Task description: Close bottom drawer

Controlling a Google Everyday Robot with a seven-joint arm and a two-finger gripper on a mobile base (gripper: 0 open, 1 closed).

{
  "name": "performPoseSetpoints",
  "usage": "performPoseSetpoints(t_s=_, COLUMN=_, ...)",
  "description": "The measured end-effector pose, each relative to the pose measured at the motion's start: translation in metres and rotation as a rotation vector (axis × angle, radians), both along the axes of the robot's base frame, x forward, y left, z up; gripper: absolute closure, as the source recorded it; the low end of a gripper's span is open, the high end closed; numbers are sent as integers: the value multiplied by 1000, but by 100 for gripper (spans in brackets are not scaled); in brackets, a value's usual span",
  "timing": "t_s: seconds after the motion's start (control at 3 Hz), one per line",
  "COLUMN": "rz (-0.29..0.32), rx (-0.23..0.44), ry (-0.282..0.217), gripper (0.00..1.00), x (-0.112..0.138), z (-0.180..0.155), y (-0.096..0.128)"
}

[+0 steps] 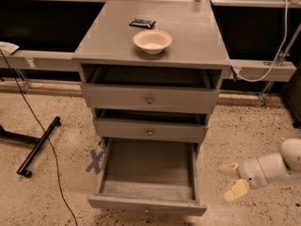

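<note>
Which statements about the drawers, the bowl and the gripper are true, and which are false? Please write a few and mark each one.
1. The bottom drawer is pulled far out. True.
2. The gripper touches that drawer's front. False: it hangs low to the drawer's right, apart from it.
3. The gripper's fingers are open. True.
4. A bowl lies in the bottom drawer. False: the bowl stands on the cabinet top.
5. A dark packet lies behind the bowl. True.
</note>
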State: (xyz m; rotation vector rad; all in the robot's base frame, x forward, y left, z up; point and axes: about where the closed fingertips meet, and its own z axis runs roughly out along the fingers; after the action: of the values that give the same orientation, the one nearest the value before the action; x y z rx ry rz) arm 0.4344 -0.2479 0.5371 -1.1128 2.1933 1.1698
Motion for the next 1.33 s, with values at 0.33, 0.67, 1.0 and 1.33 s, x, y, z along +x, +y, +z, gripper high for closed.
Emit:
performPoseSetpoints(t_s=0.33, rz=-21, rx=125, ry=67, gripper=0, x=-15, z=-67, y=14)
performPoseSetpoints(t_s=0.67, rz=-55, rx=195, ry=110, gripper=0, x=-37, z=-123, y=26)
performPoseSetpoints(t_s=1.0, rz=-84, rx=225, ry=138, gripper=0, x=-54, z=-162, y=37)
performPoseSetpoints(t_s=1.33, rz=-129, rx=215, ry=140, gripper=0, x=-79, z=-212, y=63)
